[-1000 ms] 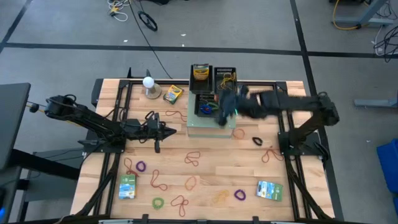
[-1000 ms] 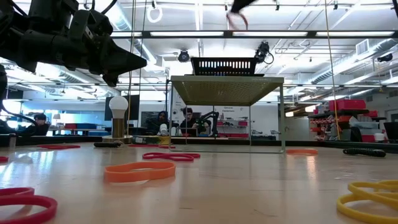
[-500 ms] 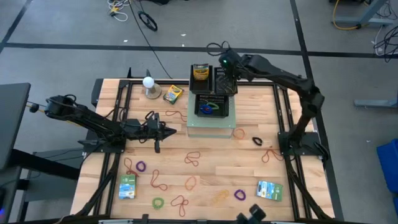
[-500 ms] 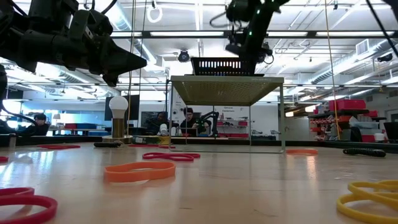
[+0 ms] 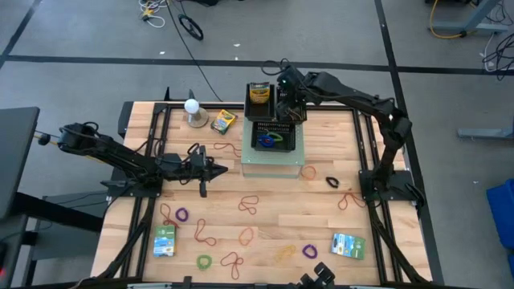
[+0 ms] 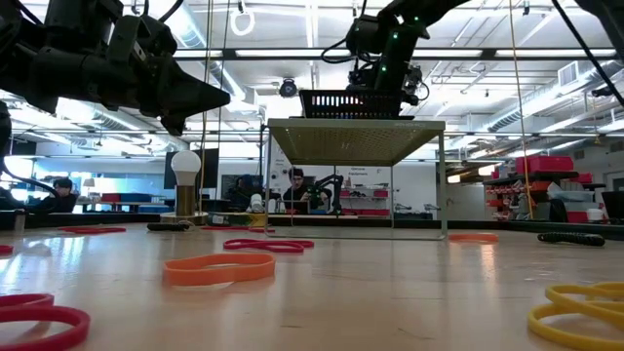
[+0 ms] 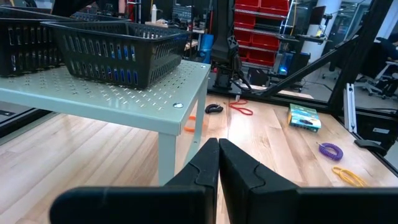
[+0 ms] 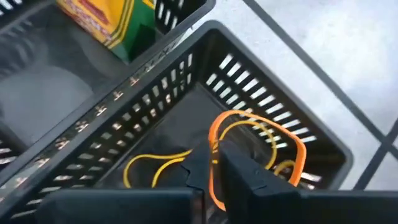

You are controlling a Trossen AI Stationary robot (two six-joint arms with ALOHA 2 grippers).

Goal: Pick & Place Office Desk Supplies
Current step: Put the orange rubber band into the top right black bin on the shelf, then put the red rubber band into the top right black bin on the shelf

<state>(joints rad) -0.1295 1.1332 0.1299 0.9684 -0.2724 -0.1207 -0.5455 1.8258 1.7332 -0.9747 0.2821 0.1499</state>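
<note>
The right pincer (image 8: 211,163), poised inside the black slotted plastic basket (image 8: 261,106), pinches a thin orange rubber band (image 8: 292,146) between nearly closed tips; spreading them fully while low should drop the limp loop among the yellow bands (image 8: 152,167). The left pincer (image 7: 218,163), tips together, waits above the wooden surface (image 5: 265,229).

Bright, even overhead light

Ceiling strip lights (image 6: 292,54) glare in the low view; the nearest rubber bands (image 6: 219,267) look soft, and the right wrist view is blurred.
</note>
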